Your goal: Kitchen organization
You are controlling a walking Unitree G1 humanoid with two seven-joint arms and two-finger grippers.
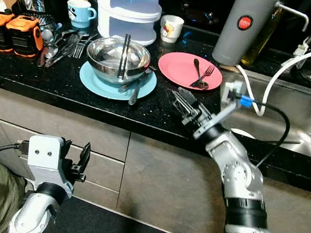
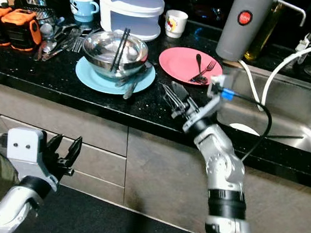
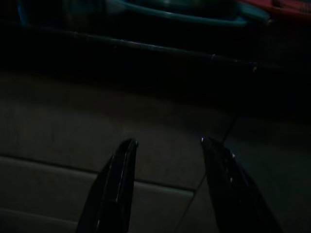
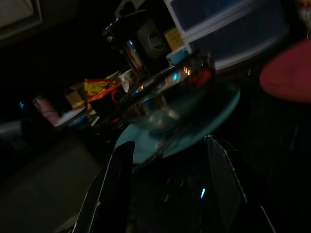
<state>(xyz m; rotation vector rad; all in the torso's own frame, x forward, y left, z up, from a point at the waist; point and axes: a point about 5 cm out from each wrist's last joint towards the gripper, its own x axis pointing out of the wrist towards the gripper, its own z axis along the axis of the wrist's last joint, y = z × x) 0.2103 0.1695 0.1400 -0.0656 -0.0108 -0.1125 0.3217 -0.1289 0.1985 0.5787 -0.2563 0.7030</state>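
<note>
A steel bowl (image 1: 117,58) with black chopsticks (image 1: 124,54) across it sits on a blue plate (image 1: 101,83) on the black counter. Cutlery lies at the bowl's right side on that plate. To the right, a pink plate (image 1: 179,68) carries a fork and a spoon (image 1: 199,75). My right gripper (image 1: 182,105) hovers open over the counter's front part, between the two plates, its fingers aimed at the blue plate (image 4: 194,131). My left gripper (image 1: 83,159) hangs low before the cabinet drawers, open and holding nothing.
White stacked containers (image 1: 128,9), a blue mug (image 1: 80,13) and a white cup (image 1: 171,27) stand at the back. Loose cutlery (image 1: 63,44) and orange devices (image 1: 15,32) lie left. A grey flask (image 1: 242,27) stands beside the sink (image 1: 293,116), with a white hose beside it.
</note>
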